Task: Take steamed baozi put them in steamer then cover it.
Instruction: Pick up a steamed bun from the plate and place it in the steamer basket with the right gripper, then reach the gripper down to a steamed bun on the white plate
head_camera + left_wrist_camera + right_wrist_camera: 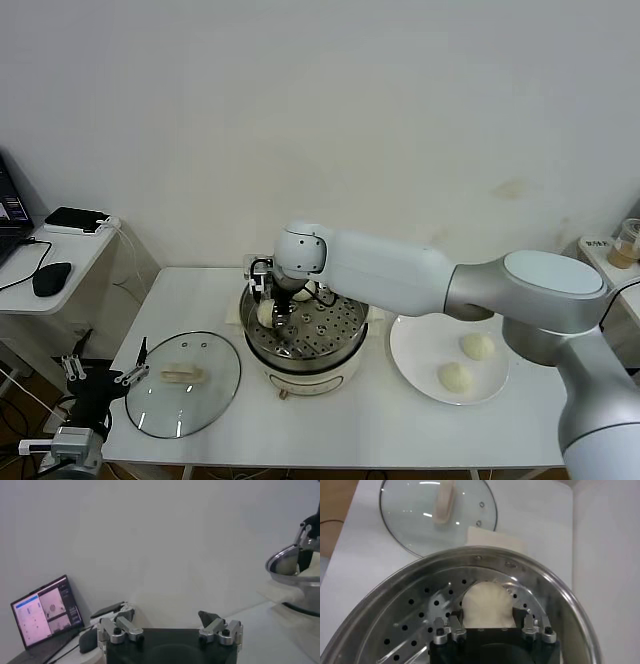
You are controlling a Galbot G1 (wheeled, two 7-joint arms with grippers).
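Risk: the bun (487, 605) sits on the tray between the fingers of the right end effector (490, 626), near the wall of the steamer (352, 372). If the arm lifts before the fingers let go all the way, I think the soft bun could stick to a finger and roll or pop out.
Risk two: the fingers are low inside the pot. A sideways pull could bump the steel rim and shove the steamer.
Risk three: another bun (305, 292) seems to lie at the far side of the tray, partly hidden by the arm. A wide swing could knock it.
Right arm: it reaches across the table (190, 290) from the right, wrist bent down into the steamer. Its fingers are spread a bit around the bun; I cannot tell if they touch it.
Left arm: the left end effector (105, 375) waits low by the left table edge, near the cover (183, 384), fingers spread wide, holding nothing.
Cover: it lies flat on the table left of the steamer.
Plate: two buns (478, 346) (455, 377) wait on the plate (412, 345) to the right.
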